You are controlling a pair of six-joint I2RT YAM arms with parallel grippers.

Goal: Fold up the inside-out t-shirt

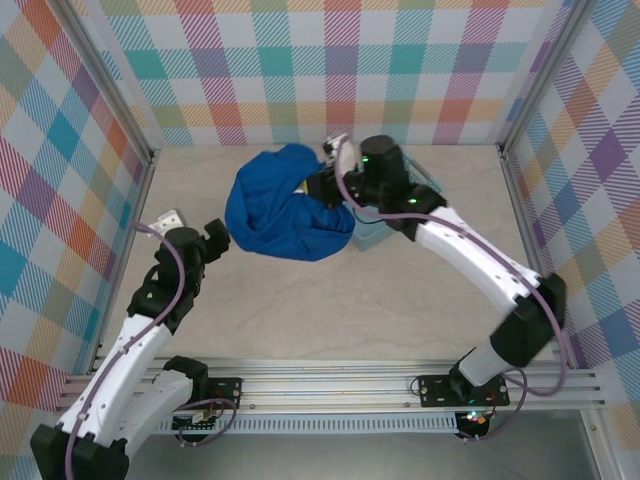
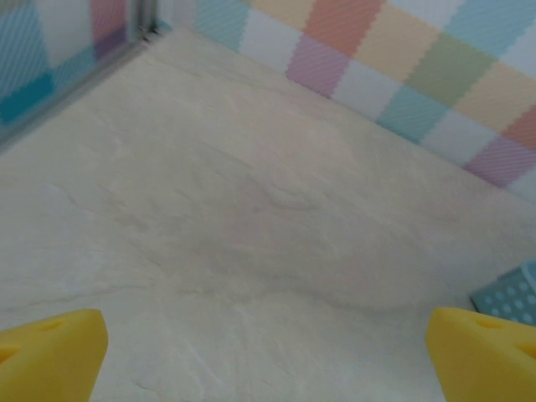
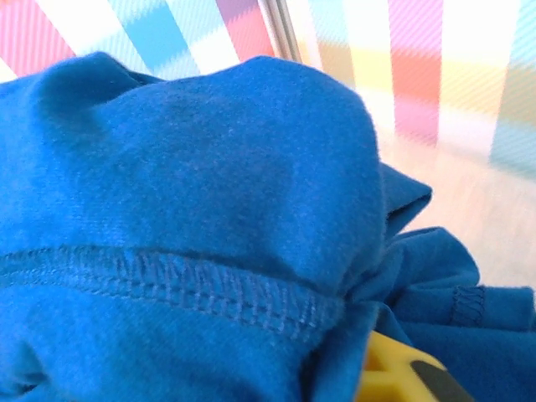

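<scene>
Currently the t-shirt hangs bunched at 12 o'clock above the table, partly over the basket at its 4 o'clock. Note: right gripper looks closed on a gather of cloth at the heap's 2 o'clock edge, seam exposed. Note: left gripper is spread wide and empty at the heap's 8 o'clock. Risk: pulling from one pinch could drag several layers or snag the basket, leaving the cloth twisted.

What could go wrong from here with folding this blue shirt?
The t-shirt is bunched in a heap, and the right gripper sits among thick layers, so pulling may drag the whole wad. It hangs partly over the basket and could snag it. The open left gripper holds nothing down.
</scene>
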